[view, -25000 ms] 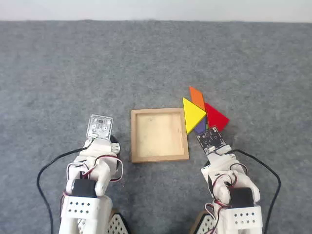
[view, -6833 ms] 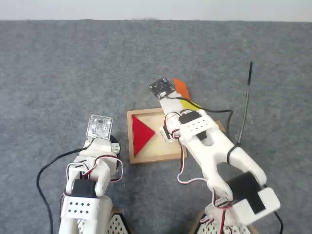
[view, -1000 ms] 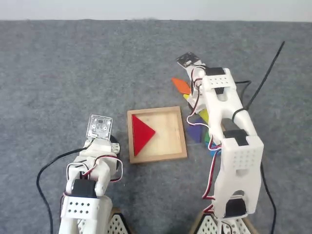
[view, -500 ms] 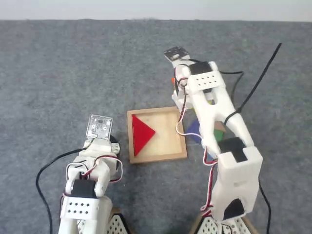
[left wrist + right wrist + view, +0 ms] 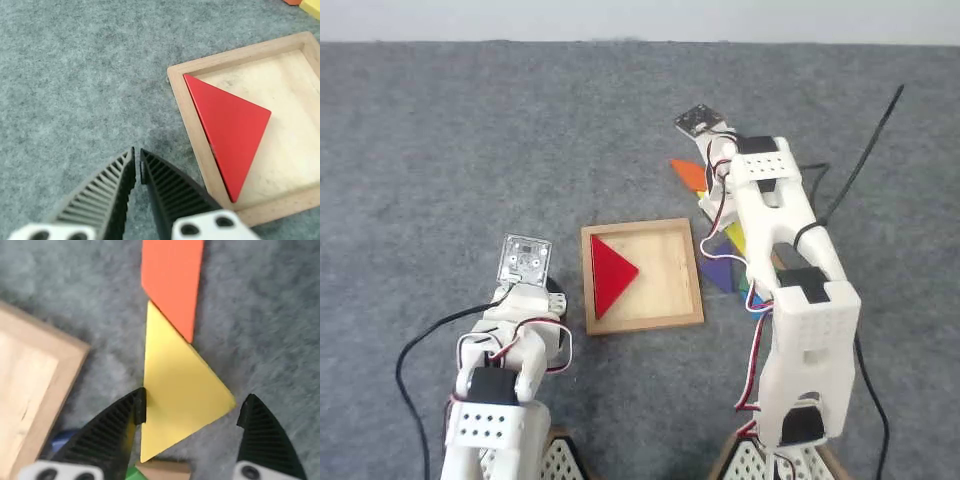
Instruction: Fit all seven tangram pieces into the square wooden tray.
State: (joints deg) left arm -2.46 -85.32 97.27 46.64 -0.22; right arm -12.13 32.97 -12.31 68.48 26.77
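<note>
The square wooden tray [image 5: 642,224] lies mid-table with a red triangle [image 5: 610,272] flat against its left wall. The left wrist view shows the same tray [image 5: 235,52] and red triangle [image 5: 227,127]. My right gripper [image 5: 192,407] hangs open over the yellow triangle [image 5: 180,390], one finger on each side, just off the tray's corner [image 5: 65,347]. An orange parallelogram [image 5: 172,280] touches the yellow piece's tip and lies behind the tray [image 5: 690,175]. My left gripper [image 5: 137,160] is shut and empty over the carpet left of the tray.
The right arm [image 5: 765,200] stretches over the loose pieces right of the tray: yellow [image 5: 733,238], purple [image 5: 720,272] and blue [image 5: 757,300] parts stick out from under it. The left arm [image 5: 515,340] rests at the front left. Grey carpet covers the table.
The red triangle, once in the pile, now lies in the tray. Within the last second the right wrist swung left past the orange piece and came back right. The left arm has kept still.
</note>
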